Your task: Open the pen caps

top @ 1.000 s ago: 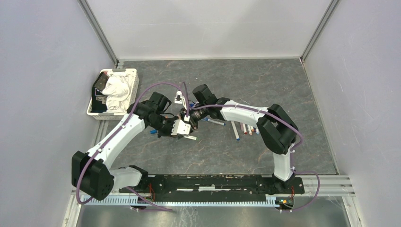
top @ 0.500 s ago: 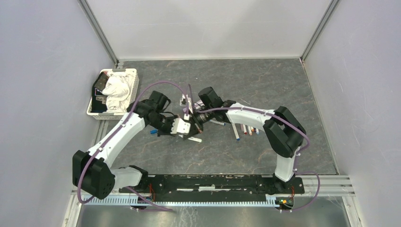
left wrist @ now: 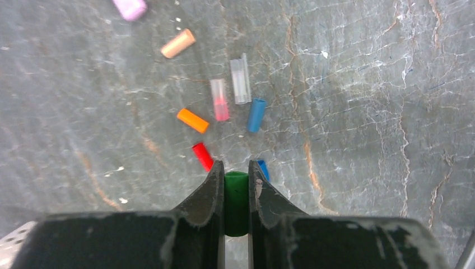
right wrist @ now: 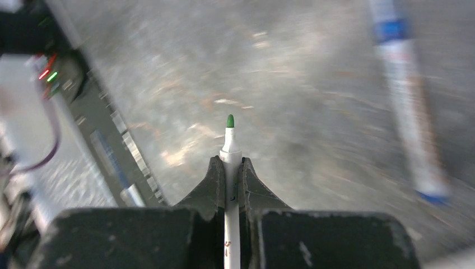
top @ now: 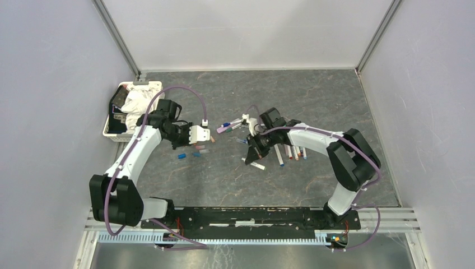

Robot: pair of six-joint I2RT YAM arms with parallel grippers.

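Clearly the pull-apart step on one pen is finished: the green cap (left wrist: 236, 193) is off and sits clamped between the jaws of the left gripper (left wrist: 236, 185), which hangs over the left half of the bench (top: 313, 101). The right gripper (right wrist: 229, 168) is clenched on the white barrel of the green pen (right wrist: 229, 143), whose bare green tip pokes out beyond the jaws. In the overhead view the two arms are well apart, so cap and pen are fully separated.

Just below the left gripper lie the loose caps (left wrist: 256, 115), scattered flat on the bench: a blue one, two orange, a red one, a pinkish one, a clear one and another blue one close by the jaws. By that spread, this looks like the place where pulled caps are dropped.

Next, I judge, the left gripper needs only to let go so the green cap falls among the others; it should land without rolling far. The right gripper must lay the green pen down on the right, near the row of pens (top: 288, 152) lying there. Then each arm needs a fresh grasp: one on a barrel, the other on its cap. Whether any pen in that row has a cap on cannot be told from overhead.
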